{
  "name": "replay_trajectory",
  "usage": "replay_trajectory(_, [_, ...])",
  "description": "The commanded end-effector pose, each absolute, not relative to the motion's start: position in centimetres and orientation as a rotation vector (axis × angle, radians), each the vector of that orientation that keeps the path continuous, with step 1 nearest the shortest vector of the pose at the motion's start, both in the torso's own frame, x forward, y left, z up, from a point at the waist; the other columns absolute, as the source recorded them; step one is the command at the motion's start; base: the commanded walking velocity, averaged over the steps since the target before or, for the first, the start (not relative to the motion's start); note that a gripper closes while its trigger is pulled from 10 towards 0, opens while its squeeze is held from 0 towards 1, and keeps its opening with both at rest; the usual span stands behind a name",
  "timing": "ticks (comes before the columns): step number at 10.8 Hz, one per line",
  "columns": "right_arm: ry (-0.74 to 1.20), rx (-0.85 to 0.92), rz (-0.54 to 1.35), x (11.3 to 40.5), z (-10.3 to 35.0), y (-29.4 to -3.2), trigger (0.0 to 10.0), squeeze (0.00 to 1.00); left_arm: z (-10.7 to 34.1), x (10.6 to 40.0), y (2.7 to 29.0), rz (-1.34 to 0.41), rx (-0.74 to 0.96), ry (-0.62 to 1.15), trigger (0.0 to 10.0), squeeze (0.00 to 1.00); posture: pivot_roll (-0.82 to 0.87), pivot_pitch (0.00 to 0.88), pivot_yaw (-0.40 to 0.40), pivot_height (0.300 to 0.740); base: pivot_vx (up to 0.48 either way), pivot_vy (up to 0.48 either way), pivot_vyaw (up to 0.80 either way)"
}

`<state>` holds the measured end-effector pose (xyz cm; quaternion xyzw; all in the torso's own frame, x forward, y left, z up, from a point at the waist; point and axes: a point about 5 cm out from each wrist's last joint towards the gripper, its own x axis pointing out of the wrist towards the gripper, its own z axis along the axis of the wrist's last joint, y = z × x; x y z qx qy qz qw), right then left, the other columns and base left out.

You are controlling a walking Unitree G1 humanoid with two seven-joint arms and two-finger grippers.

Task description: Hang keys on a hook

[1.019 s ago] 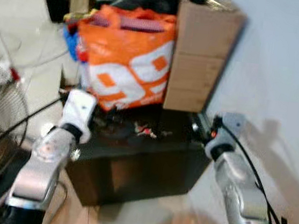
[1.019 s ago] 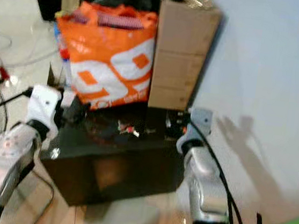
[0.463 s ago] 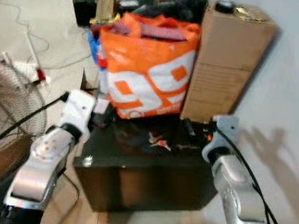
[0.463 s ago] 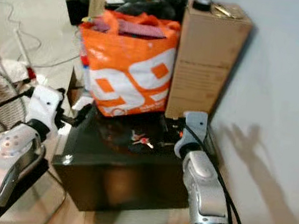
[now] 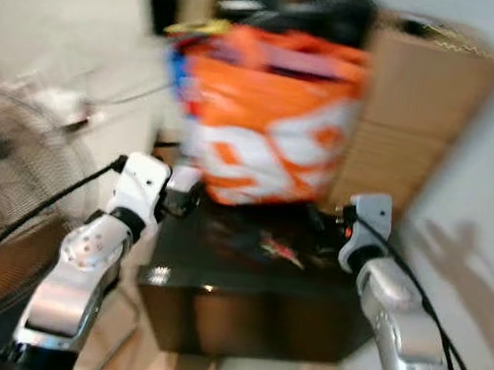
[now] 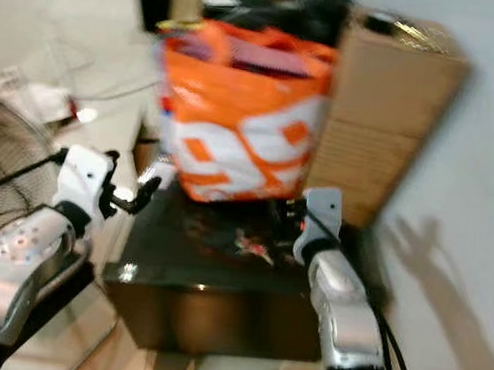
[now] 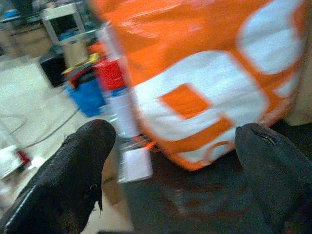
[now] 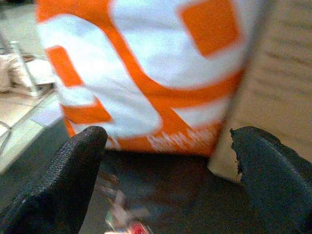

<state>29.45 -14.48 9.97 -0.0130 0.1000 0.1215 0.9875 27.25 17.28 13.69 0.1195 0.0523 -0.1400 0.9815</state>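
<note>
Closest to the camera are the two silver arms, both raised over the front of a low black table (image 6: 206,310). The left gripper (image 7: 175,161) sits at the table's left edge with its fingers spread wide and nothing between them. The right gripper (image 8: 165,170) is up near the table's back right side, also wide open and empty.

On the dark tabletop, much nearer the right gripper than the left, there's a small reddish cluster that looks like the keys (image 5: 282,252). The head views are pretty smeared, so I can't swear to it, but the right wrist view catches the same red and white bits lying on the surface just ahead of its fingers.

Right behind the keys stands a big orange and white bag (image 6: 241,117), stuffed full. A tall cardboard box (image 6: 384,120) stands to its right, against the pale wall (image 6: 489,177). A fan grille (image 5: 0,237) sits off to the left on the floor.
</note>
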Motion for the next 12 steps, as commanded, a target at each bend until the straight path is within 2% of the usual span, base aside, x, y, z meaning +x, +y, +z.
replay_trajectory(1, [0.222,-0.045,0.223,29.4,9.6,-15.2,10.0,1.00,14.0,27.2,16.9,-0.290,0.240,0.093,10.0,0.00,0.03,0.000,0.008,0.740,0.296,0.000,0.00])
replay_trajectory(7, [0.276,-0.055,0.224,29.3,8.6,-15.8,10.0,1.00,13.6,26.2,16.9,-0.276,0.234,0.117,10.0,0.00,0.04,0.000,-0.012,0.740,0.299,0.000,0.00])
replay_trajectory(11, [0.400,-0.075,0.242,28.6,7.3,-16.5,10.0,1.00,12.9,26.6,15.9,-0.358,0.228,0.166,10.0,0.00,0.01,0.000,-0.001,0.740,0.221,0.000,0.00])
replay_trajectory(12, [0.461,-0.096,0.242,28.6,6.7,-16.9,10.0,0.00,12.5,26.8,15.0,-0.468,0.228,0.186,10.0,0.00,-0.01,0.000,0.001,0.740,0.000,0.000,0.00])
